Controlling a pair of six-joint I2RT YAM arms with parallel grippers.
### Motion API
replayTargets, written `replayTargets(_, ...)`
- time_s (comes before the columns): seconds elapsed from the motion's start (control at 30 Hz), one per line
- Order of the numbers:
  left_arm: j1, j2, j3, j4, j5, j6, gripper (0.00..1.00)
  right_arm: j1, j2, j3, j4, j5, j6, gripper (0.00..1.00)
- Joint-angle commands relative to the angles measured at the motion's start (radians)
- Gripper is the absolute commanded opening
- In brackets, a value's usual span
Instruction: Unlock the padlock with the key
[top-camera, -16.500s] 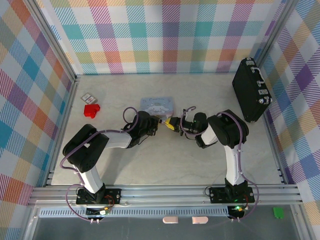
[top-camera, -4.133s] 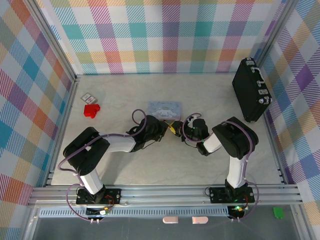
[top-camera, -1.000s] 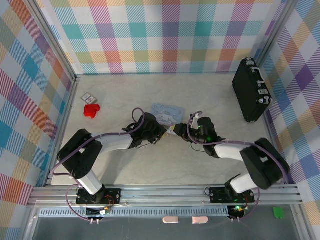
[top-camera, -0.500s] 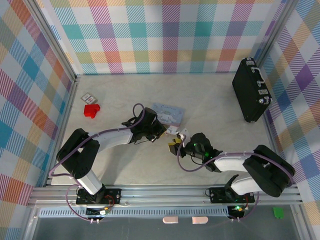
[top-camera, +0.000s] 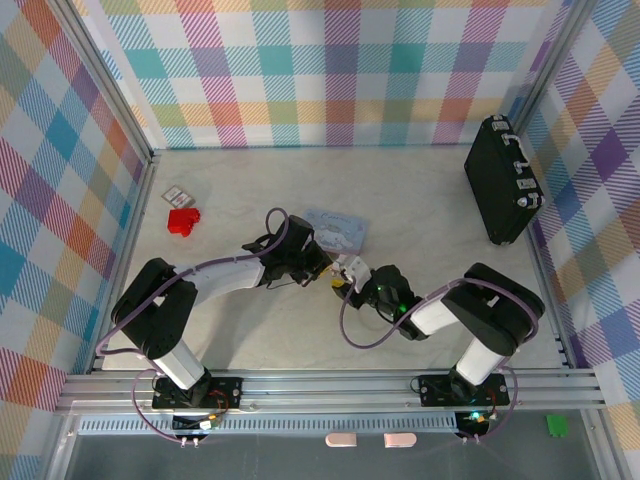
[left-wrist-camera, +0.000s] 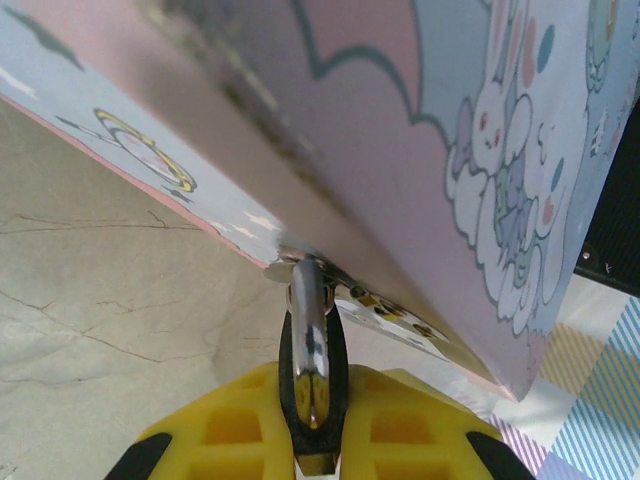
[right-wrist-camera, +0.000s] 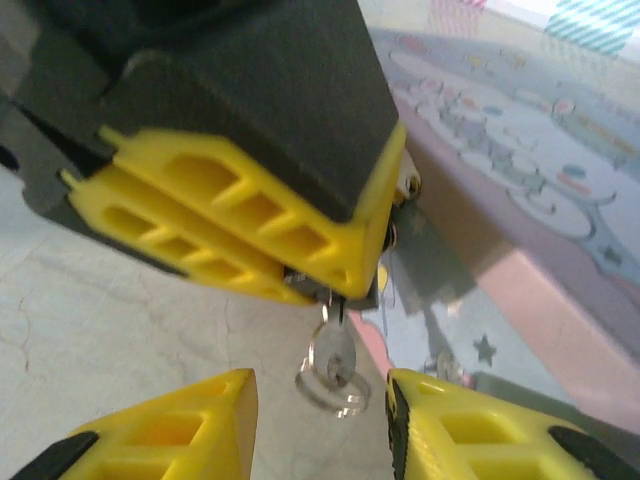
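The tiny padlock (left-wrist-camera: 308, 345), dark body with a silvery shackle, hangs from the hasp of the pale blue tin (left-wrist-camera: 400, 130). My left gripper (left-wrist-camera: 312, 395) is shut on the padlock, one yellow finger on each side. In the right wrist view the key (right-wrist-camera: 333, 352) sticks out of the padlock's underside (right-wrist-camera: 358, 292), with its ring dangling. My right gripper (right-wrist-camera: 320, 405) is open, with its fingertips (right-wrist-camera: 190, 425) either side of the key and not touching it. From above, the left gripper (top-camera: 330, 266) and the right gripper (top-camera: 353, 281) meet beside the tin (top-camera: 338, 228).
A red block (top-camera: 183, 220) and a small card (top-camera: 176, 193) lie at the far left. A black case (top-camera: 505, 180) stands against the right wall. Open tabletop (top-camera: 260, 330) lies in front of the arms.
The right arm has swung round, its gripper coming in from the near side to sit open around the key. The left gripper keeps its hold, and the tin has turned slightly.
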Motion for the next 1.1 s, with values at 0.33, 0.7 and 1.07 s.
replayTargets(0.33,-0.002,-0.048,0.046,-0.007,0.030,0.022,0.00,0.006,0.079,0.053,0.088,-0.001,-0.029,0.27)
replayTargets(0.7,-0.007,-0.040,0.057,-0.007,0.031,0.024,0.00,0.006,0.095,0.058,0.097,0.018,0.004,0.17)
replayTargets(1.07,-0.013,-0.051,0.051,0.032,0.026,0.050,0.00,0.003,0.097,0.056,0.135,-0.039,0.286,0.00)
